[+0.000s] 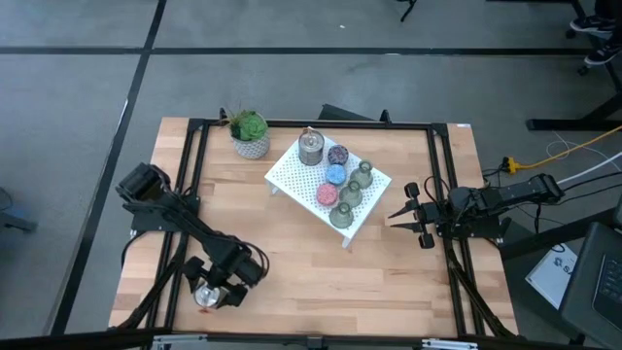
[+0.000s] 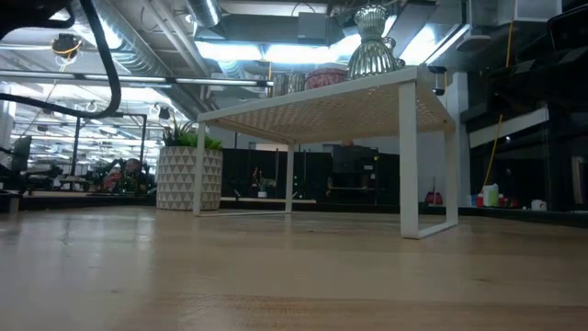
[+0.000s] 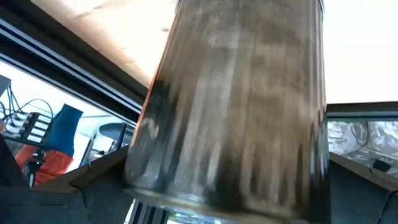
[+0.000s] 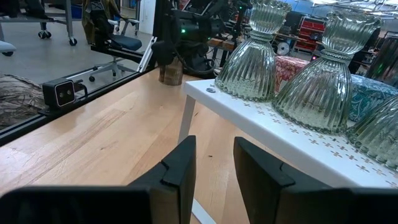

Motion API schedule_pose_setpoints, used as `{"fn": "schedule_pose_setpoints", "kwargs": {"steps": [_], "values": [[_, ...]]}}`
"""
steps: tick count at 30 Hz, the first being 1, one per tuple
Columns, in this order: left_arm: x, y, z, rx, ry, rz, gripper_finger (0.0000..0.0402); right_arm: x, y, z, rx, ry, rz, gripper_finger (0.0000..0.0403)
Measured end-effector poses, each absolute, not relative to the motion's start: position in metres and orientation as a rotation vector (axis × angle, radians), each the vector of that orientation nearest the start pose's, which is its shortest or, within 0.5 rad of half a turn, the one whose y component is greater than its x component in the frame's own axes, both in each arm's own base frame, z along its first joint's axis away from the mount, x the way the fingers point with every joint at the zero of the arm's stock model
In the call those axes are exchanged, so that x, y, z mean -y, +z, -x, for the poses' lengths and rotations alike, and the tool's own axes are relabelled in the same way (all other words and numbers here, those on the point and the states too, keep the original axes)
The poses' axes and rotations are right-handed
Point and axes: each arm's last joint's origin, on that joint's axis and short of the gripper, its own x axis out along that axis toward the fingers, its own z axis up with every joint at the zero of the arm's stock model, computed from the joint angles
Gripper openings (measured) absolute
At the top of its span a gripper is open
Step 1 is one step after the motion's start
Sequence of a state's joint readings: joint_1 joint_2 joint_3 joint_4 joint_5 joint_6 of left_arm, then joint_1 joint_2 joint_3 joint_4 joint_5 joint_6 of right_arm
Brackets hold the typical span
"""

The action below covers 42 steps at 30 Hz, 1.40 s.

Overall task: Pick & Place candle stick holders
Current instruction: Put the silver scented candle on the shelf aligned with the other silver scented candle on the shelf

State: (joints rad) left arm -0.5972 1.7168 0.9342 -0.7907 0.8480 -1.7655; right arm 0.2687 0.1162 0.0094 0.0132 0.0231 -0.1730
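A white perforated stand (image 1: 292, 173) in the table's far middle carries a shiny silver holder (image 1: 311, 148), a purple (image 1: 338, 156), a blue (image 1: 336, 175) and a pink one (image 1: 327, 194), and three olive-green bell-shaped ones (image 1: 350, 194). My left gripper (image 1: 216, 290) is near the table's near left corner, open around a second silver holder (image 1: 206, 296), whose ribbed wall (image 3: 236, 106) fills the left wrist view. My right gripper (image 1: 408, 218) is mostly shut and empty, just right of the stand, facing the green holders (image 4: 252, 62). My left gripper has the silver holder (image 1: 206, 296) between its open fingers, coming from above. The gripper's own body hides part of the holder in the high view, but both fingers show in the left wrist view. I cannot tell which part of the holder is between them.
A green potted plant (image 1: 250, 133) stands at the far edge, left of the stand. Black frame rails (image 1: 190, 185) run along the table's left and right sides. Bare wood lies between the stand and the near edge (image 1: 330, 282).
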Motion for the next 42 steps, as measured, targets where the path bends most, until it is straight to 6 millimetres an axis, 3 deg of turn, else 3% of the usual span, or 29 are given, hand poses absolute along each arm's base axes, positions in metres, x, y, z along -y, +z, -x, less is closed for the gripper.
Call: {"fn": "schedule_pose_setpoints", "kwargs": {"steps": [14, 23, 30, 36, 42], "values": [[0.167, 0.175, -0.211, -2.110, 0.641, 1.348, 0.0400, -0.027, 0.159, -0.100, -0.071, 0.253, 0.186, 0.0112], [0.153, 0.192, -0.217, -1.835, 0.621, 1.371, 0.0400, -0.027, 0.159, -0.100, -0.071, 0.253, 0.186, 0.0112], [0.141, 0.208, -0.208, -1.792, 0.630, 1.369, 0.0400, -0.027, 0.159, -0.100, -0.071, 0.253, 0.185, 0.0112], [0.131, 0.225, -0.192, -1.558, 0.665, 1.248, 0.0400, -0.027, 0.159, -0.101, -0.071, 0.253, 0.185, 0.0112], [0.119, 0.236, -0.182, -1.200, 0.667, 0.911, 0.0400, -0.027, 0.159, -0.101, -0.072, 0.253, 0.186, 0.0112]]}}
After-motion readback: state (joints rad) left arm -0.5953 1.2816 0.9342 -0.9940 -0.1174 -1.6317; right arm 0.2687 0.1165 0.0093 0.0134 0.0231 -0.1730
